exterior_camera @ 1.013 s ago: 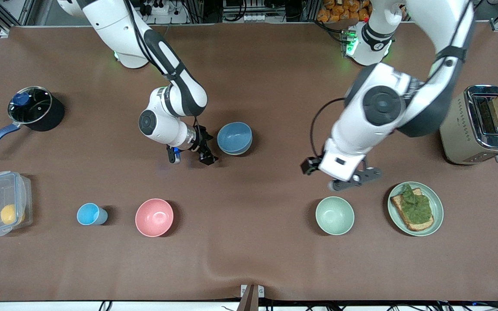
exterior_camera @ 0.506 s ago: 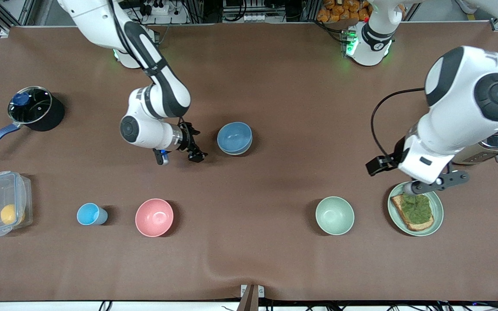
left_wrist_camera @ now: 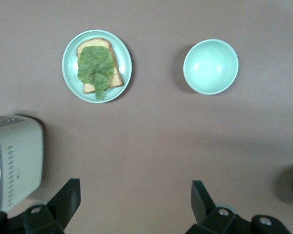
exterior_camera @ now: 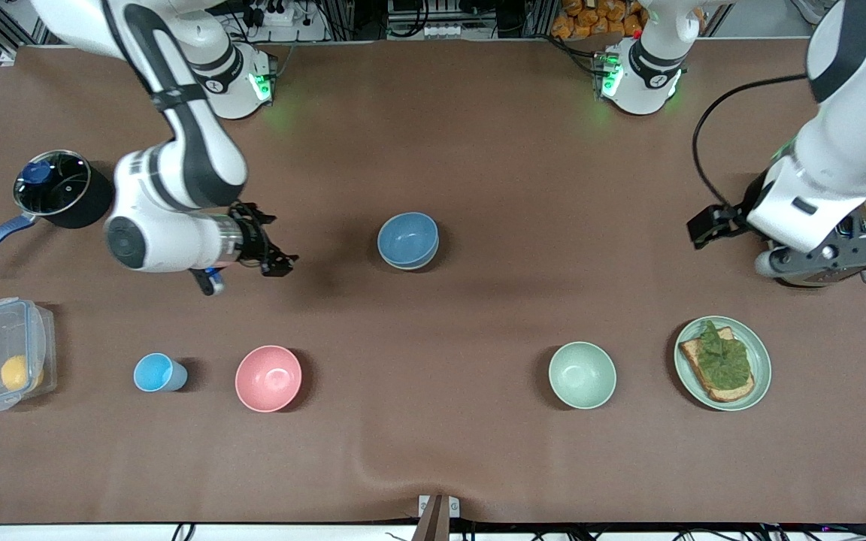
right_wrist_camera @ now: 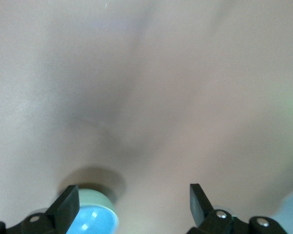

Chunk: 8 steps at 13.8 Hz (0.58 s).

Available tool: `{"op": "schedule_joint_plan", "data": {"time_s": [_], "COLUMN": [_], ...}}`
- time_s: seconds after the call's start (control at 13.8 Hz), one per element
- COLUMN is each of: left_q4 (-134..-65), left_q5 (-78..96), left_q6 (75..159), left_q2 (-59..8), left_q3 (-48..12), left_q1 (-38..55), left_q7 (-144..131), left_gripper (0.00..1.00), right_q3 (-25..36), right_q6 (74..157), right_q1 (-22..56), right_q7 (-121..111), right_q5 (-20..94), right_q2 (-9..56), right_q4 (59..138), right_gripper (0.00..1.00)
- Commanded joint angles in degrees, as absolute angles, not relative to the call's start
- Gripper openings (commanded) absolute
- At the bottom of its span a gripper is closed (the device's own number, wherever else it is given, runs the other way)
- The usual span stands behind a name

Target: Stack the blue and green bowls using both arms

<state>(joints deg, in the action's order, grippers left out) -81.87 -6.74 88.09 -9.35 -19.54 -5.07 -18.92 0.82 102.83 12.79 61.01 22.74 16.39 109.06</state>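
Note:
The blue bowl (exterior_camera: pixel 407 237) sits nested in the green bowl (right_wrist_camera: pixel 97 199) on the brown table, midway between the arms. Only the green bowl's outer wall shows, with the blue inside (right_wrist_camera: pixel 92 220) above it. My right gripper (exterior_camera: pixel 246 275) hangs open and empty, well above bare table, off the stack toward the right arm's end. The right wrist view has its fingers (right_wrist_camera: pixel 68 207) wide apart. My left gripper (exterior_camera: pixel 828 257) is up over the toaster, open and empty (left_wrist_camera: pixel 134 200).
A pale mint bowl (exterior_camera: pixel 582 374) and a green plate (exterior_camera: pixel 758 347) with toast and lettuce lie nearer the front camera. The toaster (exterior_camera: pixel 786 248) stands at the left arm's end. A pink bowl (exterior_camera: pixel 268 378), light-blue cup (exterior_camera: pixel 158 373), clear box (exterior_camera: pixel 4 353) and pot (exterior_camera: pixel 57 188) lie toward the right arm's end.
The right gripper has drawn away from the stacked bowls toward its end of the table. The left gripper has swung from beside the mint bowl to over the toaster. Both stayed open.

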Motion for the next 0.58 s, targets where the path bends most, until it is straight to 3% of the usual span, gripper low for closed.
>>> {"op": "schedule_joint_plan", "data": {"time_s": [0.0, 0.29, 0.51], "left_q4": [-87.4, -90.4, -90.2], "left_q5": [-4.9, -3.9, 0.3], "left_q6": [85.8, 85.4, 86.9], "left_q2": [-2.5, 0.5, 0.0], "left_q3": [-13.8, -3.0, -2.5], "left_q1": [-2.6, 6.2, 5.6], "left_q7": [-11.4, -8.3, -8.3], "left_gripper": [1.00, 1.00, 1.00], "right_q3": [0.2, -0.2, -0.2], "right_q6": [93.6, 88.0, 87.8], "right_q1": [6.4, 2.4, -0.2], "right_q7": [53.2, 43.5, 20.5], "right_q5": [19.4, 8.9, 7.0], "right_q2": [15.9, 13.0, 8.6], "right_q4": [103.4, 97.2, 95.8], "right_gripper": [1.00, 1.00, 1.00]}}
